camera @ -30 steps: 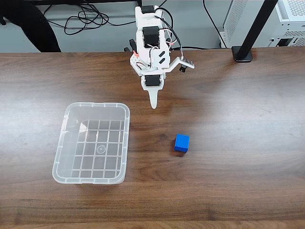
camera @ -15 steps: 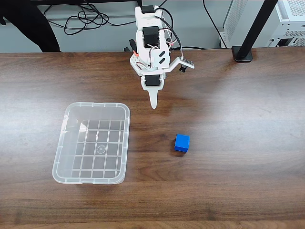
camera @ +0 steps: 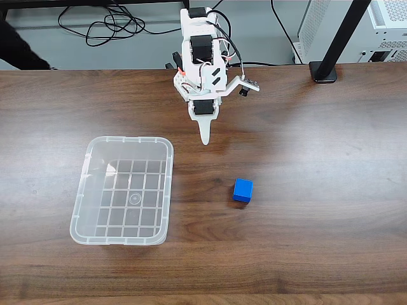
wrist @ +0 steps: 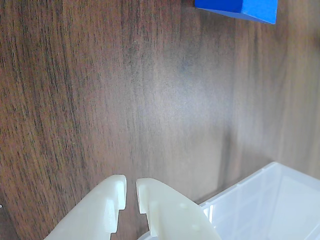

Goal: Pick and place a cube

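A: Surface?
B: Dark wood-grain tabletop (camera: 318, 159), even light, soft glare at right.
A: Behind it?
B: Pale grey floor strip, tangled black cables (camera: 117, 25), black slanted post (camera: 340, 35) on a foot, white perforated computer case (camera: 388, 22) top right.

Fixed cam high above, looking down on whole dark wood table (camera: 318, 159). Wrist cam close to tabletop; both share small blue cube (wrist: 240, 9) & clear plastic bin (camera: 121, 190).

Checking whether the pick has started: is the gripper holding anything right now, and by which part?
Nothing is held. The gripper has its fingertips nearly together with only bare table between them, and the cube sits apart on the table.
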Robot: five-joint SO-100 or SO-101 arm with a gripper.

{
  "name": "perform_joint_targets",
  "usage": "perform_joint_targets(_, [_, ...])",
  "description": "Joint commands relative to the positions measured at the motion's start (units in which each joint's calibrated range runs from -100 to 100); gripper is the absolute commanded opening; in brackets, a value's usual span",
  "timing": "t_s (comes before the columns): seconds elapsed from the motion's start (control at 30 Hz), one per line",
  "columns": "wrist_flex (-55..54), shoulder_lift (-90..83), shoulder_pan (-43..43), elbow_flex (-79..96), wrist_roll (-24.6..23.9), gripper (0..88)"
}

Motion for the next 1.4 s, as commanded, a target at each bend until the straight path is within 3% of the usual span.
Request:
perform_joint_targets(0.0, [0.03,-0.56,0.51,-1.06,0.18,2.0])
perform_joint_targets(0.7, [-0.48,-0.48,-0.22,-0.97,-0.14,2.6])
perform_joint_targets(0.8, [-5.17,-0.40,0.07,-0.16,-0.35,2.9])
perform_joint_targets(0.9, [-10.72,-0.31,0.22,-0.07,-0.72,10.1])
perform_joint_targets(1.07, [-11.06,-0.15,-1.84,-1.06,-6.31,26.9])
perform_joint_targets(1.37, [-10.04,-0.07,-10.94,-3.66,-7.32,28.3])
